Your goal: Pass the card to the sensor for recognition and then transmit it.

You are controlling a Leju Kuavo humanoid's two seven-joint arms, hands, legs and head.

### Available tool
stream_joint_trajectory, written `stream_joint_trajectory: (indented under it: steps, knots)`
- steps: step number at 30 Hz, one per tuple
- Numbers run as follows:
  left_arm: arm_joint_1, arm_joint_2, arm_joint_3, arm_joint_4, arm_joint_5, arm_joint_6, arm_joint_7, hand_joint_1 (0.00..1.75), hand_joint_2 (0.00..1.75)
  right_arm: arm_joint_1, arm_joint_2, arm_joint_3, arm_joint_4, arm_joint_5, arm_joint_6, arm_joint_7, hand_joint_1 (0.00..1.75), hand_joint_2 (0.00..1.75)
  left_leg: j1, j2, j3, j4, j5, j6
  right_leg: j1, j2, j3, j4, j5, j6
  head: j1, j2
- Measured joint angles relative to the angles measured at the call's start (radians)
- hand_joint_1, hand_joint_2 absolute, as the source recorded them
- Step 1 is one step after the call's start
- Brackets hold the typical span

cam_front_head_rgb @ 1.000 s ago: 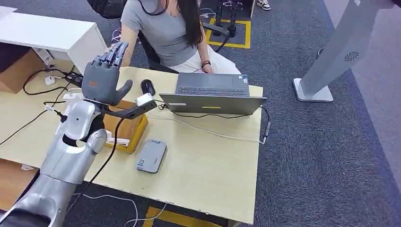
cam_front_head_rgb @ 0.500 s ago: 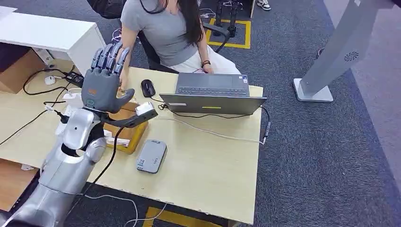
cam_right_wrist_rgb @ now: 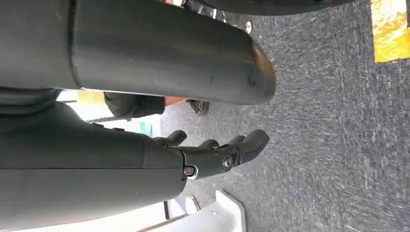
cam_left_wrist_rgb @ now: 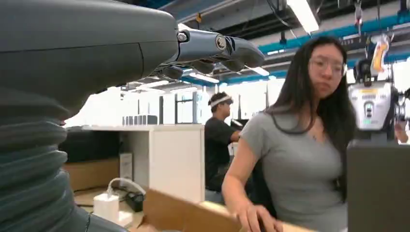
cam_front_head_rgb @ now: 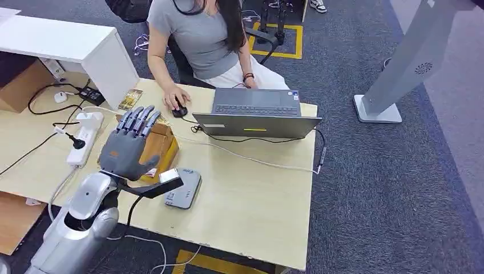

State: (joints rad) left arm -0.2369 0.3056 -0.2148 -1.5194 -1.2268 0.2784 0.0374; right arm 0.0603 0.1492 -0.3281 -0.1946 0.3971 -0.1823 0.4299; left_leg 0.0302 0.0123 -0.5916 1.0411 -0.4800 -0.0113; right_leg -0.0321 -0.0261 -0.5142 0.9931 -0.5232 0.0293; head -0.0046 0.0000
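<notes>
Card check first: what I take for it, a small gold-and-brown patterned card (cam_front_head_rgb: 130, 99), lies flat on the pale wooden table (cam_front_head_rgb: 257, 205), far left, just beside the white cabinet (cam_front_head_rgb: 105, 60). Its long axis runs from near-left to far-right; which end leads I cannot tell, the print is too small.

My left hand (cam_front_head_rgb: 130, 147) hovers over the open brown cardboard box (cam_front_head_rgb: 165, 149), fingers stretched out and apart, holding nothing. My right hand (cam_right_wrist_rgb: 217, 154) hangs above the dark carpet, fingers loosely spread, empty too. The flat grey rectangular sensor (cam_front_head_rgb: 184, 188) sits on the table just right of my left wrist.

Now the risks, as I judge them. That card is thin and flush with the tabletop, so my fingers may just push it along instead of lifting it, maybe against the cabinet. The seated person's hand (cam_front_head_rgb: 174, 98) rests on the black mouse (cam_front_head_rgb: 179, 110) near the card, so a wide reach could bump it. The white power strip (cam_front_head_rgb: 85, 136) and its cables lie close on the left and could snag my arm.
</notes>
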Motion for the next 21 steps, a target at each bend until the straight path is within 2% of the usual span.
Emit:
stream_joint_trajectory:
  steps: [5, 12, 21]
  knots:
    - [0.043, 0.023, 0.014, -0.01, 0.002, -0.027, 0.0, 0.0, 1.75, 0.004, 0.005, -0.011, -0.01, 0.0, 0.0, 0.004, 0.0, 0.0, 0.0, 0.0, 0.0, 0.0, 0.0, 0.0, 0.0, 0.0, 0.0, 0.0, 0.0, 0.0, 0.0, 0.0]
    - [0.054, 0.043, 0.018, -0.011, 0.006, -0.085, 0.012, 0.0, 1.75, 0.009, 0.012, -0.027, -0.025, 0.006, 0.003, 0.01, 0.0, 0.0, 0.0, 0.0, 0.0, 0.0, 0.0, 0.0, 0.0, 0.0, 0.001, 0.0, 0.001, 0.0, 0.0, 0.0]
    - [0.053, 0.05, 0.018, -0.007, 0.008, -0.123, 0.024, 0.0, 1.75, 0.012, 0.018, -0.04, -0.039, 0.017, 0.005, 0.019, 0.0, 0.0, 0.0, 0.0, 0.0, 0.0, 0.0, 0.0, 0.0, 0.0, 0.0, 0.0, 0.001, 0.0, 0.0, 0.0]
